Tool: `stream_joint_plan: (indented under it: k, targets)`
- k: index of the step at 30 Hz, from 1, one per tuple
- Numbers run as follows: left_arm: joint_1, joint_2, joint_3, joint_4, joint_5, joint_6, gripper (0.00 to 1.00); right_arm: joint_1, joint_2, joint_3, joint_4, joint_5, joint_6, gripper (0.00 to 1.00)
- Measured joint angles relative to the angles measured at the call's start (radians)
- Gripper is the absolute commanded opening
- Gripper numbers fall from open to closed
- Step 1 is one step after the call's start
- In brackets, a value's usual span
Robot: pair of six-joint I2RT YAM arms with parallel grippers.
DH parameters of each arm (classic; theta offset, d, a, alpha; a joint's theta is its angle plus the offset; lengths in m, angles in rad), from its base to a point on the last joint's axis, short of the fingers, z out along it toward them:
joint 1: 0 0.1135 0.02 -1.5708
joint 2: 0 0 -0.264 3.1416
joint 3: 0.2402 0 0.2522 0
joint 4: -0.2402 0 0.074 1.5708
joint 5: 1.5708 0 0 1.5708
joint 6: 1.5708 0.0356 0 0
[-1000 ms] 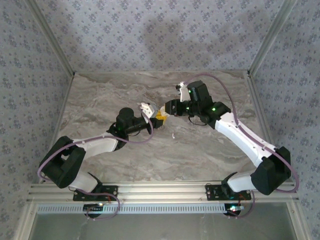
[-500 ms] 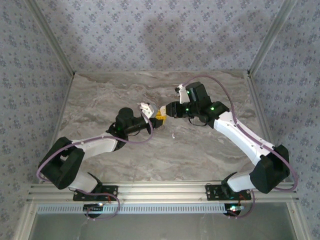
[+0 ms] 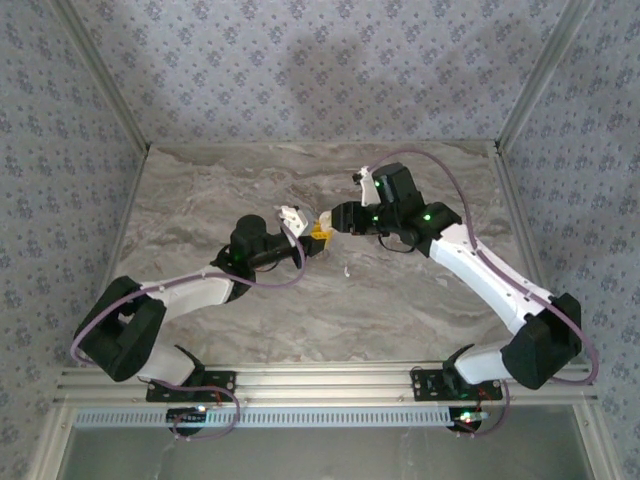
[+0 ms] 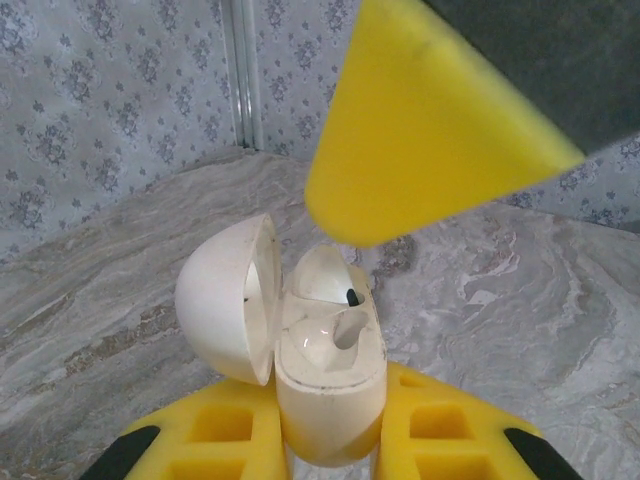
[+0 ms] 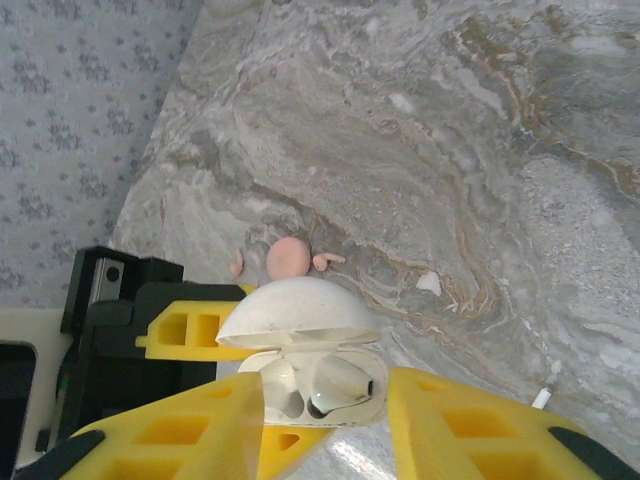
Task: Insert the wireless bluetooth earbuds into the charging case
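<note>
The charging case point(image 4: 330, 385) is a white clamshell, upright with its lid point(image 4: 225, 295) swung open. My left gripper point(image 4: 330, 420) is shut on its base. One white earbud point(image 5: 345, 385) lies in one well of the case; the well beside it point(image 4: 350, 335) is empty. My right gripper point(image 5: 320, 398) is open, its yellow fingers point(image 5: 455, 430) standing on either side of the case and off the earbud. From above, the two grippers meet at mid-table, left gripper point(image 3: 314, 238) and right gripper point(image 3: 338, 218). A second tiny white piece point(image 3: 347, 270) lies on the table nearby.
A small pink disc point(image 5: 290, 258) with two pink bits beside it lies on the marble table point(image 3: 420, 300) just beyond the case. A white chip point(image 5: 428, 283) lies to its right. Patterned walls close in the back and sides.
My right gripper's fingers have spread apart around the case. Both arms have stayed almost where they were, and the left keeps its grip.
</note>
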Motion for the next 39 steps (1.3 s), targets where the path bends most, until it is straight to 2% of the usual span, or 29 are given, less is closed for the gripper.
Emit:
stream_joint_plan:
  k: [9, 16, 26, 33, 39]
  targets:
    - [0.0, -0.012, 0.0, -0.025, -0.016, 0.015, 0.13, -0.003, -0.013, 0.023, -0.033, 0.023, 0.021, 0.46]
    - [0.042, -0.073, -0.027, -0.05, -0.05, 0.006, 0.13, -0.052, 0.02, 0.06, -0.189, 0.014, 0.037, 0.46]
    - [0.108, -0.23, -0.137, -0.147, -0.129, -0.02, 0.13, -0.048, 0.318, 0.106, -0.351, 0.023, -0.01, 0.44]
    - [0.126, -0.299, -0.174, -0.195, -0.177, -0.02, 0.13, -0.009, 0.549, 0.243, -0.378, 0.016, -0.109, 0.43]
    - [0.137, -0.325, -0.181, -0.211, -0.201, -0.02, 0.14, -0.002, 0.662, 0.316, -0.44, 0.051, -0.127, 0.42]
